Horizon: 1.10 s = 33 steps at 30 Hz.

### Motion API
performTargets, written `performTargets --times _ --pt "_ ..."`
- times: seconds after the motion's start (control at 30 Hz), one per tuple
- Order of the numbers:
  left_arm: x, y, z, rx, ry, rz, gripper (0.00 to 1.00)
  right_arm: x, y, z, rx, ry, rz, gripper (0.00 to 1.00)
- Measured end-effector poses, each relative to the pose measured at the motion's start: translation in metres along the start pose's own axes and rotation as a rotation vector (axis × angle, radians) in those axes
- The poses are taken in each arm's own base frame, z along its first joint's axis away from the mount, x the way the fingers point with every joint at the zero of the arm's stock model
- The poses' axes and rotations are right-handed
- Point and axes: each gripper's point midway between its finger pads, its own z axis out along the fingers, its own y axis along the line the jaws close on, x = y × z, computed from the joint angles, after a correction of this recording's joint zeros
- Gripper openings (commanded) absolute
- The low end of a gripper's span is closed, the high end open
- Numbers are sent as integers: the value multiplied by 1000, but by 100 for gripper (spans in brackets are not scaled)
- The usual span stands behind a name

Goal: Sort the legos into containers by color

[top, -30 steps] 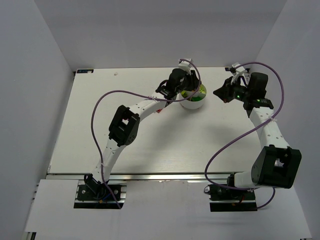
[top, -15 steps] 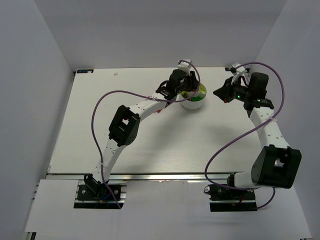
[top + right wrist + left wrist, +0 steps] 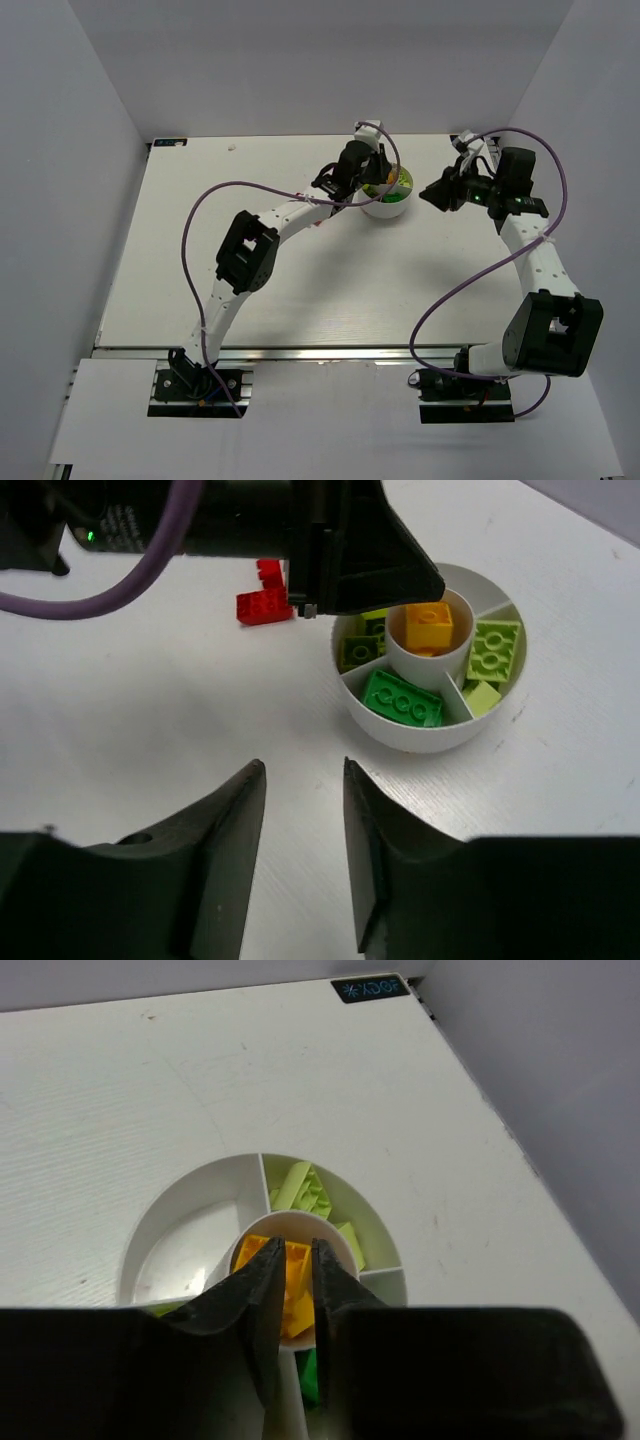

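Note:
The round white dish [image 3: 392,209] stands at the back middle of the table. My left gripper [image 3: 290,1245] hovers over the centre cup of the dish [image 3: 180,1220], jaws a narrow gap apart, orange legos [image 3: 295,1280] showing below between them. In the right wrist view an orange lego [image 3: 430,620] lies in the cup, not gripped. Yellow-green legos [image 3: 495,648] and a dark green lego [image 3: 403,700] fill wedge compartments. Red legos [image 3: 263,605] lie on the table left of the dish [image 3: 420,742]. My right gripper [image 3: 300,765] is open over bare table, just short of the dish.
The left arm's black wrist [image 3: 250,520] and its purple cable [image 3: 120,580] hang over the table behind the red legos. The back wall [image 3: 560,1090] runs close behind the dish.
The right gripper has gone from shut to open and moved a little left toward the dish. The left gripper's jaws have narrowed over the centre cup.

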Motion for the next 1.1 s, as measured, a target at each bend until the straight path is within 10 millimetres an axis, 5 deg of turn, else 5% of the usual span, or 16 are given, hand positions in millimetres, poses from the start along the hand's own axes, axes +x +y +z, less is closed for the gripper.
performTargets --times 0.07,0.23,0.37,0.5,0.6,0.67,0.8,0.83,0.9,0.97,1.03,1.07,1.1 --pt "0 3 -7 -13 8 -4 4 3 10 -1 -68 2 -70 57" --pt "-16 13 -54 -35 23 -53 0 19 31 -1 -219 12 -297 62" --pt "-49 46 -117 -84 -18 -136 42 41 43 8 -322 52 -437 55" --pt "-84 107 -187 -196 -99 -239 78 56 53 26 -407 94 -527 47" --pt "-96 141 -220 -274 -132 -288 85 59 61 39 -436 122 -569 45" --pt "-88 148 -229 -296 -103 -306 83 57 65 49 -435 139 -585 44" --pt "-45 151 -234 -311 21 -366 42 50 68 69 -393 181 -562 45" --pt "-34 153 -236 -315 50 -387 23 49 69 74 -384 190 -551 46" --pt "-8 158 -240 -330 105 -425 15 45 73 85 -358 209 -510 46" --pt "13 165 -246 -353 145 -468 21 43 76 95 -334 226 -459 47" --pt "29 176 -252 -389 167 -520 44 40 80 104 -315 242 -394 48" --pt "33 180 -254 -406 173 -549 64 38 81 108 -305 249 -356 49" --pt "35 183 -254 -418 174 -571 69 36 81 112 -296 252 -327 49"
